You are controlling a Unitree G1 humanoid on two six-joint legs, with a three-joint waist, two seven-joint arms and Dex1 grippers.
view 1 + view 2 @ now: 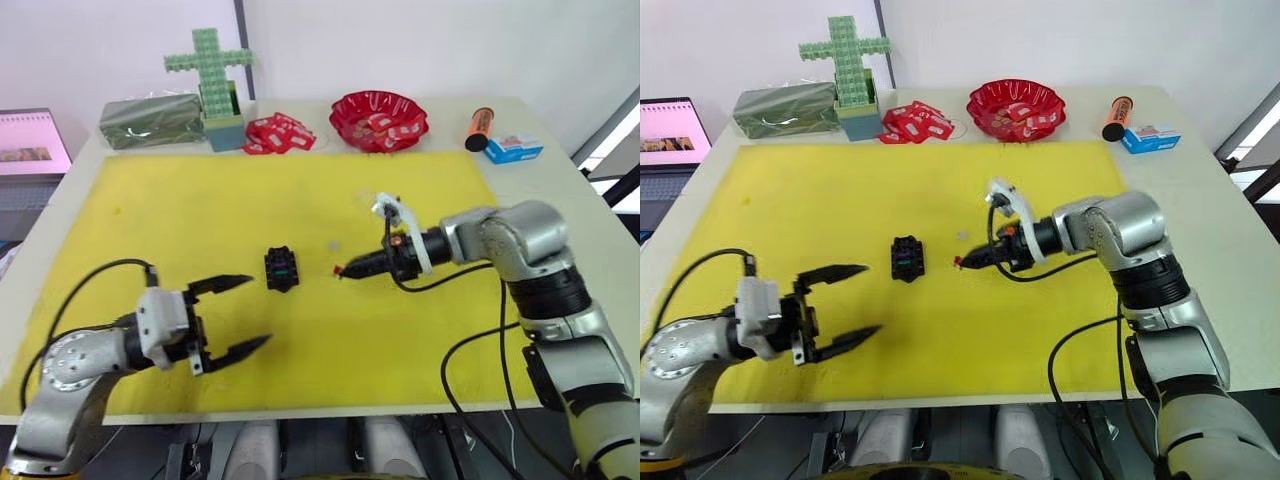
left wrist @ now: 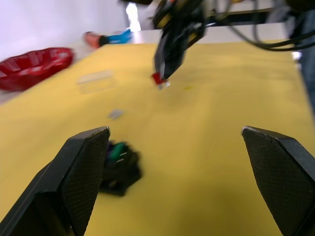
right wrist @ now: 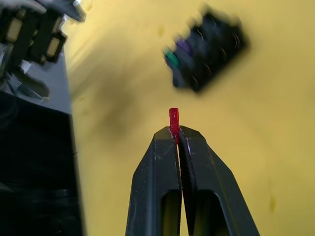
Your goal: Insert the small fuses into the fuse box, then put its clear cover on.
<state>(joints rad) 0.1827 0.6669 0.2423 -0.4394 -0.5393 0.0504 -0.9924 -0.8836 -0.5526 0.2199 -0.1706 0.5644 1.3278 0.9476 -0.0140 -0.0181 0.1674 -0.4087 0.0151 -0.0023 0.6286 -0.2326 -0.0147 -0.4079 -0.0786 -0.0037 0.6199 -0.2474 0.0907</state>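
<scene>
Fuse box (image 3: 206, 48) holds two fuses; right hand (image 3: 175, 133) pinches one red fuse (image 3: 173, 118)

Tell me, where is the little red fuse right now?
The red fuse is pinched in the right gripper, held above the yellow mat just right of the fuse box.

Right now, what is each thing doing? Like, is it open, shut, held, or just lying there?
left gripper: open, holding nothing, above the mat.
right gripper: shut on the red fuse.
red fuse: held, sticking out of the fingertips, not yet in the box.
fuse box: lying on the yellow mat, uncovered, green and purple fuses already in.
pale fuse: loose on the mat.
clear cover: lying on the mat, off the box.
</scene>
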